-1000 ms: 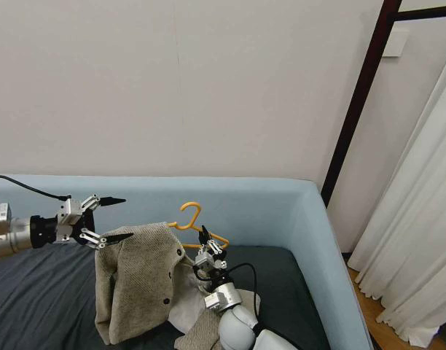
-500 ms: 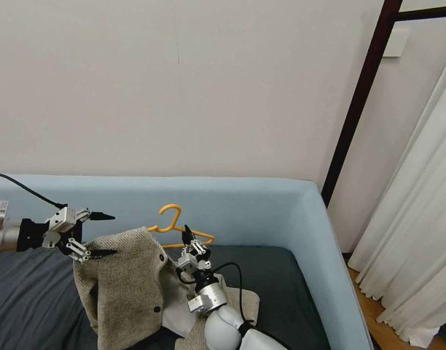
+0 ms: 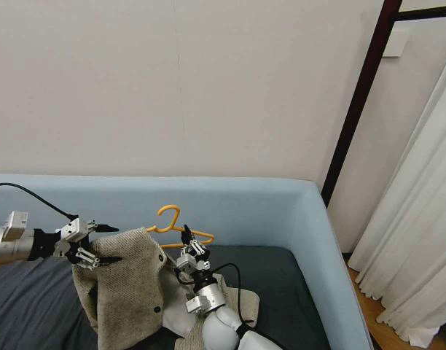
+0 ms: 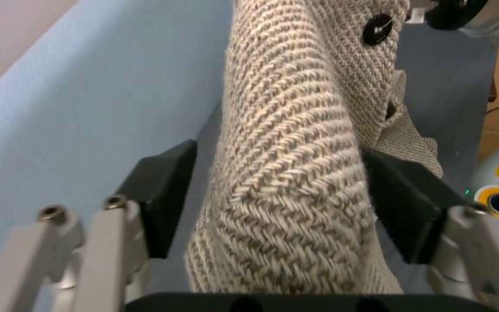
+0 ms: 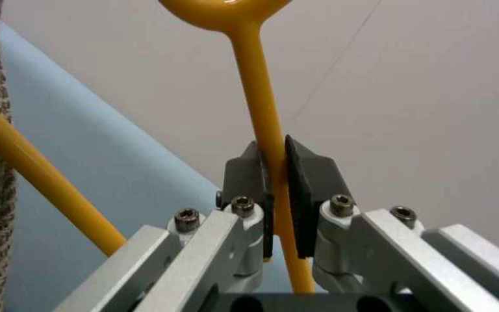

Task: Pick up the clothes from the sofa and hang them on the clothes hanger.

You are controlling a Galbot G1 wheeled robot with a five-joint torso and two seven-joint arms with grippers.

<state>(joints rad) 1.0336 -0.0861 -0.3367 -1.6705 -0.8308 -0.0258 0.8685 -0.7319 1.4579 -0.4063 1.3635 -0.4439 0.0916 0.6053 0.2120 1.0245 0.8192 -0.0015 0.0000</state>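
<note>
Left claw [image 3: 111, 244] moved astride jacket [image 4: 293, 162], right claw [image 5: 277, 170] pinching hanger [image 5: 255, 84] stem

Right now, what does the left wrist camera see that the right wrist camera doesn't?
Left wrist view: the left gripper, open, straddling a fold of the woven jacket, beside a dark button. Right wrist view: the right gripper shut on the stem of the yellow hanger, before a pale wall. Both: the jacket and the blue sofa back.
</note>
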